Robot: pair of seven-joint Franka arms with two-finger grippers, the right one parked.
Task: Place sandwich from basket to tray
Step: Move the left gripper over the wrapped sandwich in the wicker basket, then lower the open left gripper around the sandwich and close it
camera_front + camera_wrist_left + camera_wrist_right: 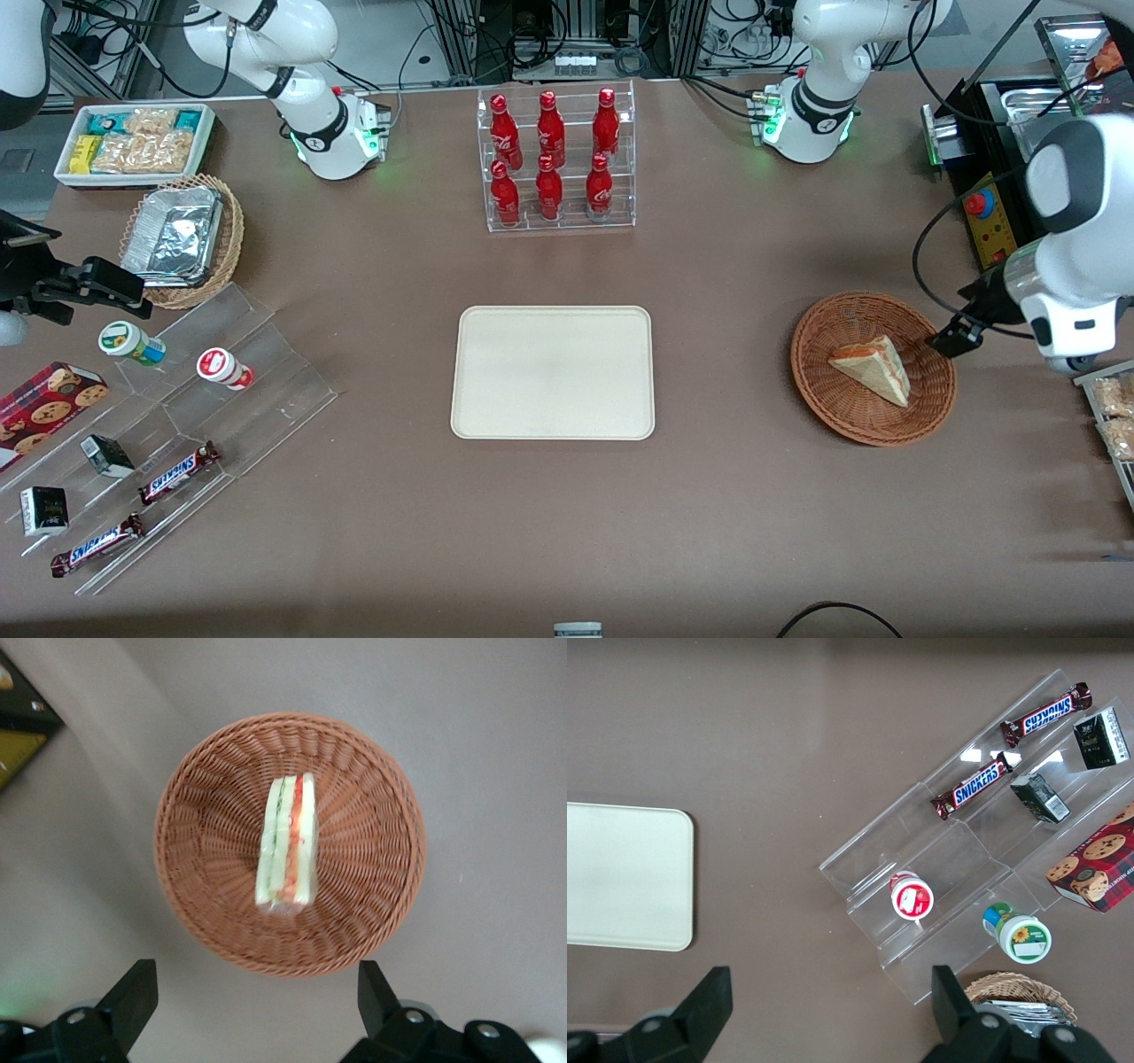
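The tray (553,372) lies flat in the middle of the table (726,496), with nothing on it. Toward my working end sits the basket (873,369), and the sandwich (873,368) lies inside it, filling edge up. My gripper (257,1010) hangs above the basket's rim, its fingers (135,992) spread wide apart and holding nothing.
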